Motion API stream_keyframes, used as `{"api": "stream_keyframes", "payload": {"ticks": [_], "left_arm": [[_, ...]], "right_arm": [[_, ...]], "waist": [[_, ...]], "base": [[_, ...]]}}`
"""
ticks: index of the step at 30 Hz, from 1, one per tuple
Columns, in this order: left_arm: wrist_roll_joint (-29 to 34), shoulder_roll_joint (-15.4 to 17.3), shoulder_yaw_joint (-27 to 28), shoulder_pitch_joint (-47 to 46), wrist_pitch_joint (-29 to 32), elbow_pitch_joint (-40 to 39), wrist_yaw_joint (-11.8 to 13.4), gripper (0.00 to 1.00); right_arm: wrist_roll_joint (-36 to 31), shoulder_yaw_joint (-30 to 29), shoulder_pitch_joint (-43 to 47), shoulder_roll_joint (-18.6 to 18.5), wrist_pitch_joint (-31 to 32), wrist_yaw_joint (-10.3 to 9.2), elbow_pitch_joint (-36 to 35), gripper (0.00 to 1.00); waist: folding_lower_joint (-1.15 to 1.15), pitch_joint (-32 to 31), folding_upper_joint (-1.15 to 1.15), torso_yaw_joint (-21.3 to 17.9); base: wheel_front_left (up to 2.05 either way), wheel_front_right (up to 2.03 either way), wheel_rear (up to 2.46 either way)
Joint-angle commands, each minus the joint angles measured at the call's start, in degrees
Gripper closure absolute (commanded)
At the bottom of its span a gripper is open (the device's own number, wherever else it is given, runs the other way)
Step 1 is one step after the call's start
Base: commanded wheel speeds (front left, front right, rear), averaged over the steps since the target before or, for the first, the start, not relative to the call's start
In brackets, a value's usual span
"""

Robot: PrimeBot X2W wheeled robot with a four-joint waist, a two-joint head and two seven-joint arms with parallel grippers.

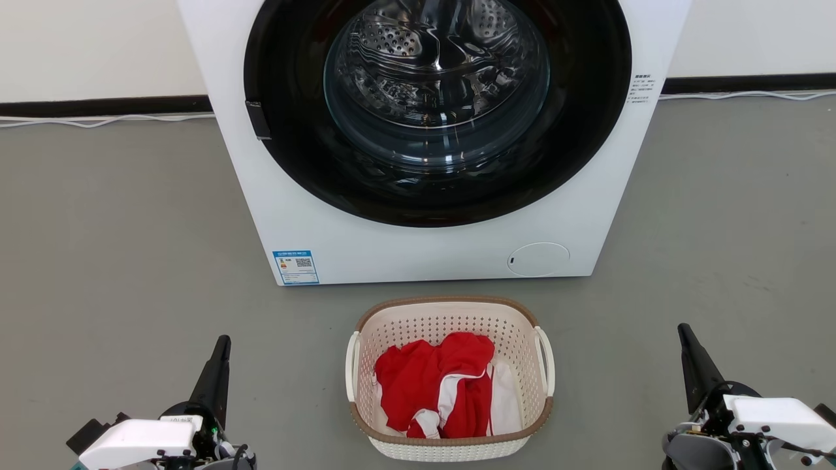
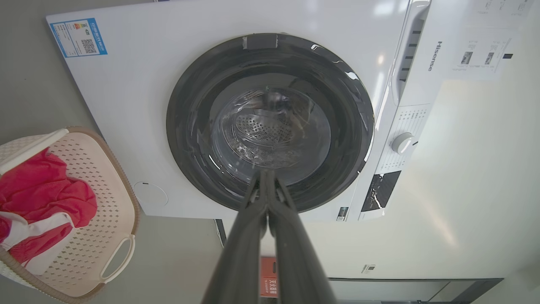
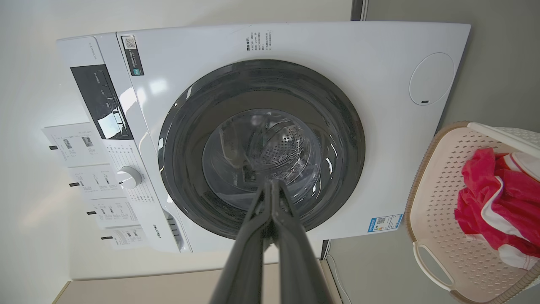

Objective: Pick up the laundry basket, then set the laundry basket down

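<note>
The laundry basket (image 1: 450,313), cream-white and perforated with a brown rim and white side handles, stands on the grey floor just in front of the washer, holding red and white clothes (image 1: 437,382). It also appears at the left edge of the left wrist view as the laundry basket (image 2: 105,185) and at the right edge of the right wrist view as the laundry basket (image 3: 438,202). My left gripper (image 1: 223,341) is shut and empty, well left of the basket. Well to the basket's right, my right gripper (image 1: 683,328) is likewise shut and holds nothing.
A white front-loading washer (image 1: 366,248) with a dark round door (image 1: 431,104) rises directly behind the basket. Grey floor (image 1: 117,248) stretches to both sides. Cables (image 1: 98,121) run along the wall base.
</note>
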Motion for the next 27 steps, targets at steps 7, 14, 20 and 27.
{"api": "stream_keyframes", "payload": {"ticks": [7,14,20,27], "left_arm": [[-0.11,0.59,1.72,-3.20,0.36,-1.64,-0.41,1.00],[-0.11,0.59,1.72,-3.20,0.36,-1.64,-0.41,1.00],[-0.11,0.59,1.71,-3.20,0.36,-1.64,-0.41,1.00],[-0.11,0.59,1.71,-3.20,0.36,-1.64,-0.41,1.00]], "right_arm": [[0.39,1.06,-2.41,-0.32,0.59,0.41,-1.74,1.00],[0.39,1.06,-2.41,-0.32,0.59,0.41,-1.74,1.00],[0.39,1.06,-2.41,-0.32,0.59,0.41,-1.74,1.00],[0.39,1.07,-2.41,-0.32,0.59,0.41,-1.74,1.00]], "waist": [[0.00,0.00,0.00,0.00],[0.00,0.00,0.00,0.00],[0.00,0.00,0.00,0.00],[0.00,0.00,0.00,0.00]], "base": [[0.00,0.00,0.00],[0.00,0.00,0.00],[0.00,0.00,0.00],[0.00,0.00,0.00]]}}
